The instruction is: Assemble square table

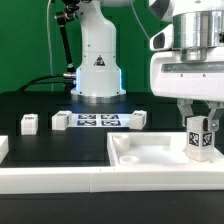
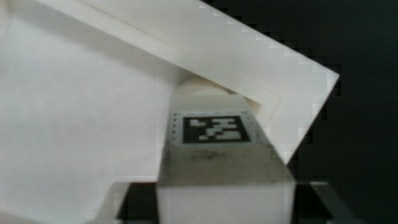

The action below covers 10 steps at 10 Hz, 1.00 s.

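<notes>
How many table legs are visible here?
4: one leg in the gripper on the tabletop; two left of the marker board in the exterior view, one right. Others may be hidden.

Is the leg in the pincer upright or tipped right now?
Upright. In the exterior view the leg stands vertical, clamped in the pincer, on the tabletop.

no txt, b/w tag [image 2: 215, 129] on leg [image 2: 222, 166], triangle sign [image 1: 100, 62] on base [image 1: 97, 82]

The white square plastic tabletop [image 1: 150, 155] and the small white plastic block leg [image 1: 200, 138] look smooth and faintly satin, while the black table [image 1: 40, 105] beneath appears matt.
</notes>
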Tool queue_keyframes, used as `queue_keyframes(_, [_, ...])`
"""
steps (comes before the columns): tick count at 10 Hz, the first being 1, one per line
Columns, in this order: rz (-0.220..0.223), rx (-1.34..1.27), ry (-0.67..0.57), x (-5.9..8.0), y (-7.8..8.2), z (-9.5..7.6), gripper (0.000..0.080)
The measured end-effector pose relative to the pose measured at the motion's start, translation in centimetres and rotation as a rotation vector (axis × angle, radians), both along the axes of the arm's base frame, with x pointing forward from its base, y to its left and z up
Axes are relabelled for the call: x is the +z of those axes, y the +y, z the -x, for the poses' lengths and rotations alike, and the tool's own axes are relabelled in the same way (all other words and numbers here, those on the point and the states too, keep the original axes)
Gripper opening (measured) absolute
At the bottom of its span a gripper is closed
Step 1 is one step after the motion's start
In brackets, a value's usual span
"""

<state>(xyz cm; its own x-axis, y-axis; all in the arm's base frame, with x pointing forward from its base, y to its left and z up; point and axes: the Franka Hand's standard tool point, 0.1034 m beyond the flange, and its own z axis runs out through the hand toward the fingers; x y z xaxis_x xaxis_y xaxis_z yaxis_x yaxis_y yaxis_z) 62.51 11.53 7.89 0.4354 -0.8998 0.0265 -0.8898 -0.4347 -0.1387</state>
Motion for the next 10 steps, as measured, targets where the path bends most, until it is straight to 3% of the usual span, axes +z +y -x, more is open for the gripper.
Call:
queue_keyframes(1, [0.001, 0.008, 0.0, -0.03, 0.08, 0.02, 0.029])
queue_keyframes(3, [0.019, 0.145, 0.0, 0.17, -0.29, -0.2, 0.0534])
queue_keyframes(4, [0.027, 0.198, 0.004, 0.23, -0.21, -0.2, 0.0534])
queue_keyframes(5, [0.042, 0.324, 0.015, 0.33, -0.09, -0.2, 0.0625])
queue_keyframes(10, [0.087, 0.701, 0.002, 0.39, 0.04, -0.4, 0.0649])
